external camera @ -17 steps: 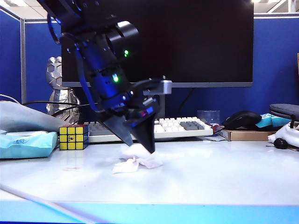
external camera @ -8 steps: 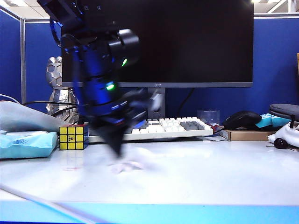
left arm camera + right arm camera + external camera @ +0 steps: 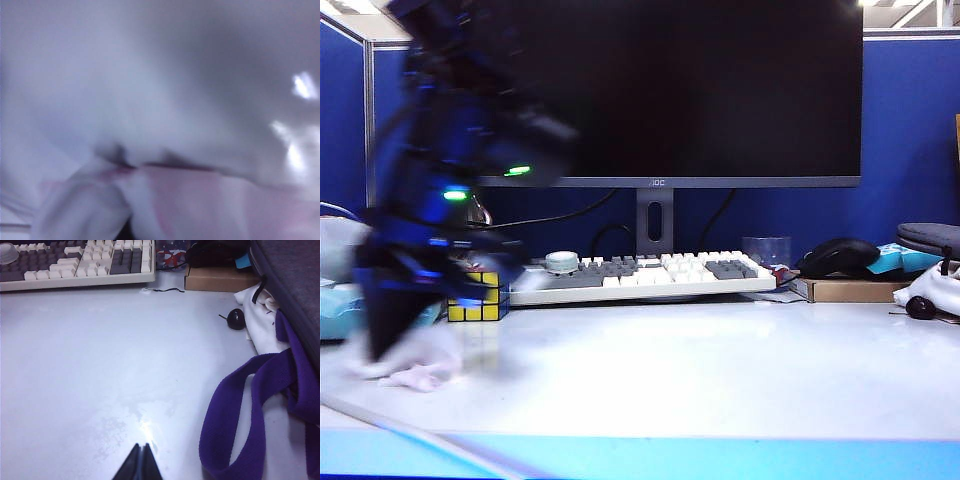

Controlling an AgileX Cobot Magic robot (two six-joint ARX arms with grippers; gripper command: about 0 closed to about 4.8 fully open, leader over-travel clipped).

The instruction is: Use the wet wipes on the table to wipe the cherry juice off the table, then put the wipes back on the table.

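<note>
- The left gripper point(image 3: 392, 345) is far to the left of the counter point(image 3: 720, 380) in the exterior view, badly blurred, pointing down at the surface near the front edge.
- Its fingers are closed on the wet wipes point(image 3: 420, 372), a white, faintly pink lump pressed against the counter just under the tips; the left wrist view shows only a blur of pinkish cloth point(image 3: 165, 200) against pale surface.
- The cherry juice cannot be made out in these pictures.
- Just behind that gripper stands a colour cube point(image 3: 480, 300), with a light-blue tissue pack point(image 3: 335, 310) beside it, both close to the arm's working spot.
- Further back lie a keyboard point(image 3: 650, 275), a monitor point(image 3: 670, 90) on its stand, a black mouse point(image 3: 837, 255) and a brown box point(image 3: 845, 290), all well apart from the wipes.
- The right gripper point(image 3: 140, 462) hovers over bare counter on the right side, fingers shut together with nothing between them.
- Near it lie a purple strap point(image 3: 250, 405), a dark bag point(image 3: 295, 295) and white fabric with a black knob point(image 3: 236, 318).
</note>
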